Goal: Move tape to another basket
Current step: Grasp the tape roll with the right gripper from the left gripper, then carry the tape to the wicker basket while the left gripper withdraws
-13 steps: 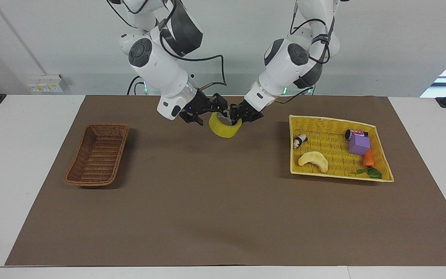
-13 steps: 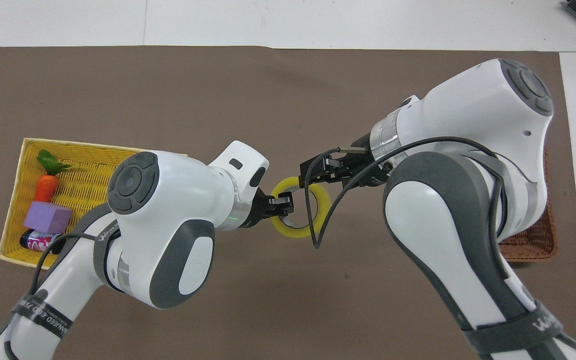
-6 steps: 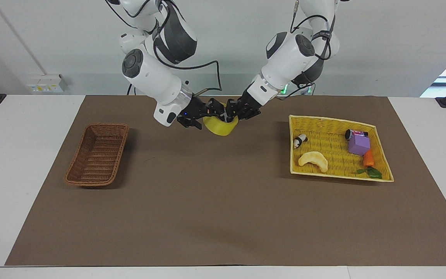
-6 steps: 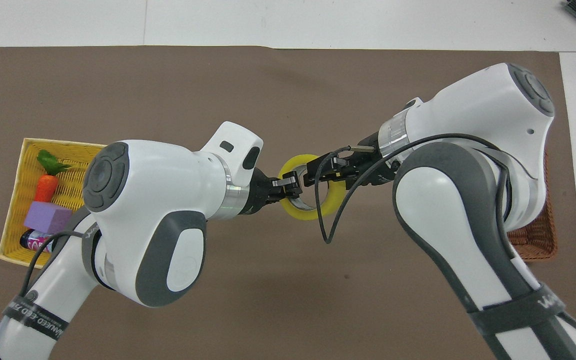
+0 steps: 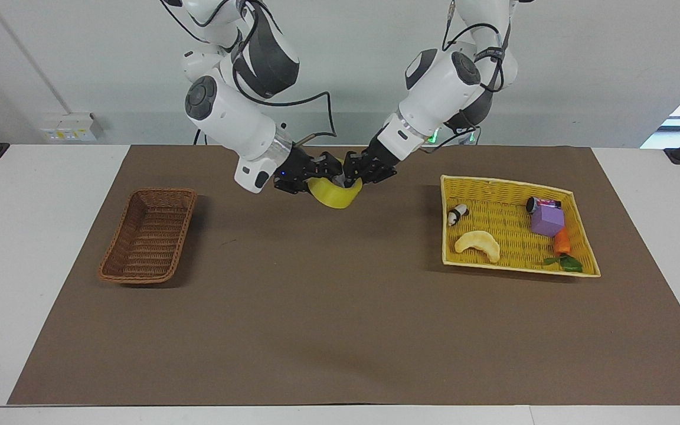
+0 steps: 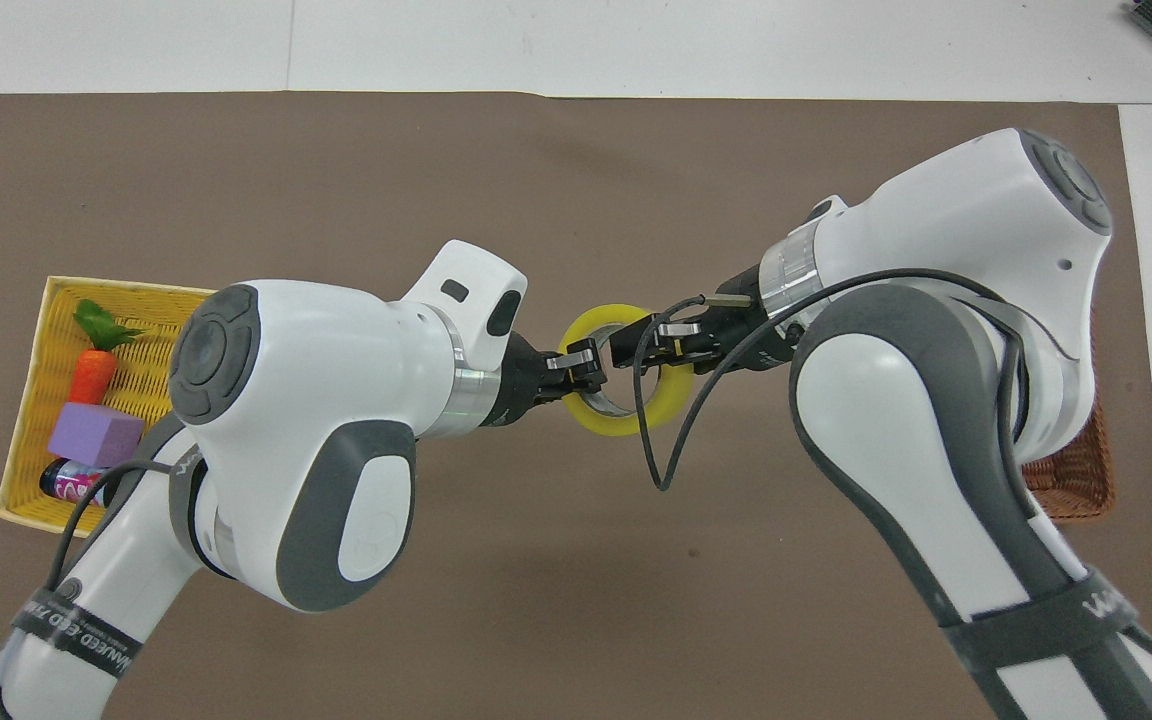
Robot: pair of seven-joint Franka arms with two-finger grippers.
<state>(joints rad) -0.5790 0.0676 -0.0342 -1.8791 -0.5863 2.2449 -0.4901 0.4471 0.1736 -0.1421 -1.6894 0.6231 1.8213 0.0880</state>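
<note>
The tape [image 5: 332, 198], a yellow roll with a grey-white core, hangs tilted in the air over the brown mat, between the two baskets. My left gripper [image 5: 352, 173] is shut on the roll's wall on the side toward the left arm's end of the table. My right gripper [image 5: 322, 171] is at the roll's other side, right against its rim. From overhead, the left gripper [image 6: 584, 366] and the right gripper [image 6: 636, 346] meet over the tape [image 6: 677, 390]. The brown wicker basket [image 5: 148, 236] stands toward the right arm's end, holding nothing, and the right arm mostly hides the basket [image 6: 1076, 482] from overhead.
A flat yellow basket [image 5: 514, 188] toward the left arm's end holds a pale crescent toy [image 5: 479, 244], a purple block [image 5: 546, 219], a carrot [image 5: 562, 241], a small can and a small black-and-white figure. A cable loop [image 6: 658, 450] dangles from the right wrist.
The left gripper and the tape have risen and shifted away from the robots. The right gripper has started to close on the roll's rim, and the roll has tilted a little.
</note>
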